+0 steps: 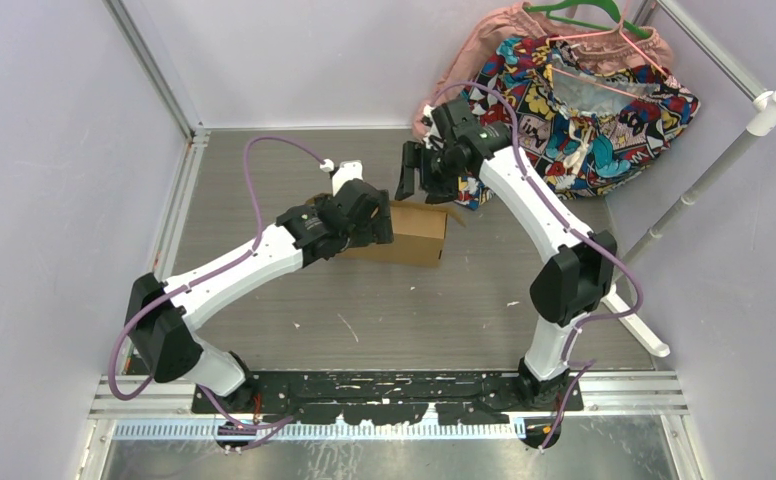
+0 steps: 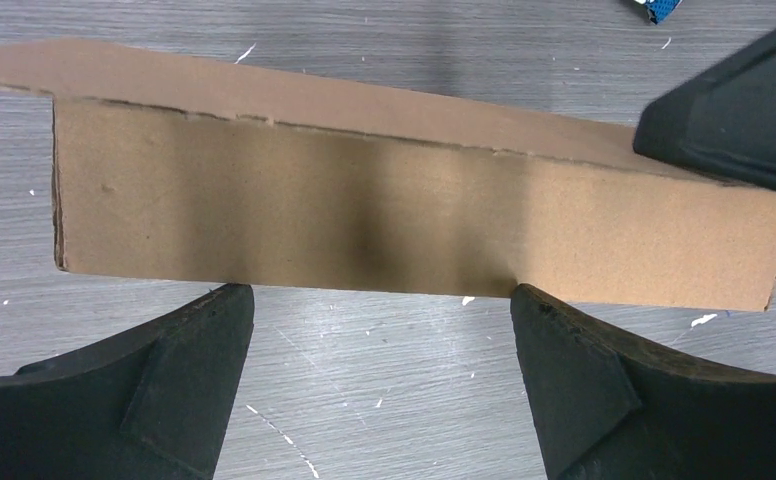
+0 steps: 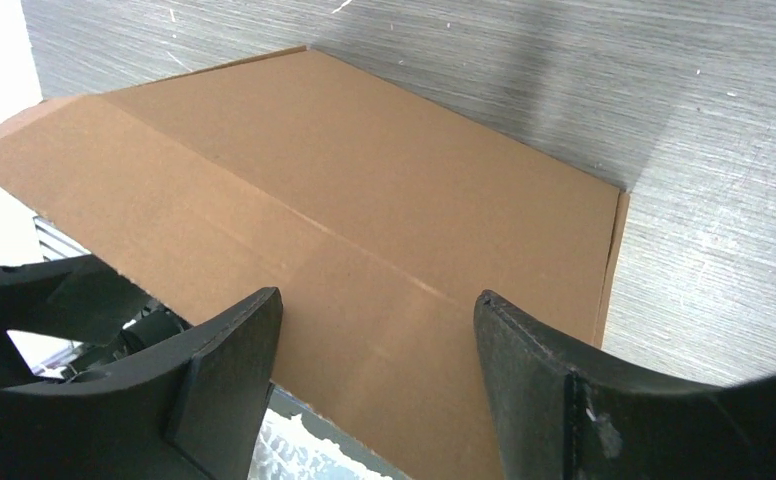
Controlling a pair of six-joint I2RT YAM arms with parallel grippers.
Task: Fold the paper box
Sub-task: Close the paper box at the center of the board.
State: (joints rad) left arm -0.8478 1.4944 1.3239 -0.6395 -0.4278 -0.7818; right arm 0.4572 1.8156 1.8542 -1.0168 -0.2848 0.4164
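The paper box [image 1: 419,232] is plain brown cardboard, folded into an upright shape with an open flap on its right, lying mid-table. My left gripper [image 1: 372,218] is near the middle of its long side, open and empty. In the left wrist view the box's side wall [image 2: 414,225] stands just beyond the spread fingertips of the left gripper [image 2: 379,300], which touch its lower edge. My right gripper [image 1: 416,175] hovers over the box's far edge, open. In the right wrist view the box's top panel [image 3: 364,200] lies below the open right gripper [image 3: 376,310], with nothing between its fingers.
A comic-print cloth [image 1: 584,100] with pink fabric and a green hanger [image 1: 579,15] lies at the back right corner. A white pole [image 1: 704,180] leans along the right side. White walls enclose the table on the left, back and right.
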